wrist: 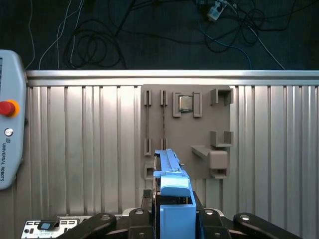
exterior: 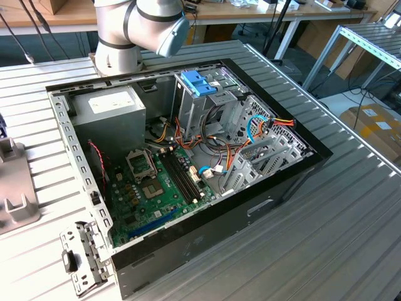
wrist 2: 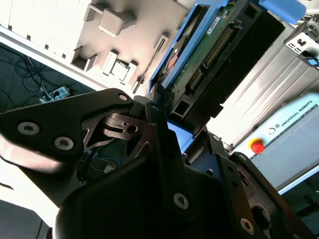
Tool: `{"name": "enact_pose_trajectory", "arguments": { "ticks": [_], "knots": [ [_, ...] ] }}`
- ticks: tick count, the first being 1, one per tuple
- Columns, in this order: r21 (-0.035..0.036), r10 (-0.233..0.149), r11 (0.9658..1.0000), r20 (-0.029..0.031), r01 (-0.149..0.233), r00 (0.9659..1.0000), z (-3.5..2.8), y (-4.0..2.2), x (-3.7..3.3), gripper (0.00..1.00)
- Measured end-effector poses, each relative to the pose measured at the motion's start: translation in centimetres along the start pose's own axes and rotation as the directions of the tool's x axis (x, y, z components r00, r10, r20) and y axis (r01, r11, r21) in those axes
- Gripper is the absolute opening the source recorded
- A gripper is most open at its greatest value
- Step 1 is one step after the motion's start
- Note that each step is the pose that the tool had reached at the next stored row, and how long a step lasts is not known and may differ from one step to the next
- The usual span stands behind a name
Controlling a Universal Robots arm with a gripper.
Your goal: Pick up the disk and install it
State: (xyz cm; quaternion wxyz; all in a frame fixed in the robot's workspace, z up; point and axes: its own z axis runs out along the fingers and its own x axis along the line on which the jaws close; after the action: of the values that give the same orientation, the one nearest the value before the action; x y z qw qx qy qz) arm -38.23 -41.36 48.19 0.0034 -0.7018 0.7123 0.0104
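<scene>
Disk (wrist: 172, 191) edge-on in the first wrist view: blue carrier frame along its long sides, a pale blue end cap nearest the camera. In the second wrist view, disk (wrist 2: 214, 55) shows its green circuit-board face and a dark connector edge inside the same blue frame. Gripper (wrist: 172, 211) closed on it; black fingers (wrist: 148, 201) press the carrier from both sides near one end, and the rest of the disk juts out past the fingertips. Gripper (wrist 2: 169, 124) linkages drawn in tight around the carrier. Beyond the disk, a grey fixture plate (wrist: 219, 107) with slots and brackets lies on the ribbed metal table (wrist: 84, 149); a square chip (wrist: 185, 103) sits in one bracket. Teach pendant (wrist: 10, 124) with a red button lies at the table's edge. Exterior view: open computer case (exterior: 276, 188) on the table, green motherboard (exterior: 156, 182) inside, blue latch piece (exterior: 199, 83) atop the drive cage, arm (exterior: 138, 28) behind the case.
</scene>
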Motion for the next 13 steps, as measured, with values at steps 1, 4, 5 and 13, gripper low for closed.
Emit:
{"name": "enact_pose_trajectory", "arguments": {
  "ticks": [1, 4, 5, 13],
  "knots": [
    [-0.0001, 0.0, 1.0, 0.0, 0.0, 1.0, 0.0, -0.04, 0.04, 0.37],
    [-0.0001, 0.0, 1.0, 0.0, 0.0, 1.0, -0.01, -0.21, 0.14, 0.37],
    [-0.0001, 0.0, 1.0, 0.0, 0.0, 1.0, -0.01, -0.26, 0.16, 0.37],
    [-0.0002, 0.0, 1.0, 0.0001, 0.0, 1.0, -0.02, -0.68, 0.4, 0.37]
  ]
}}
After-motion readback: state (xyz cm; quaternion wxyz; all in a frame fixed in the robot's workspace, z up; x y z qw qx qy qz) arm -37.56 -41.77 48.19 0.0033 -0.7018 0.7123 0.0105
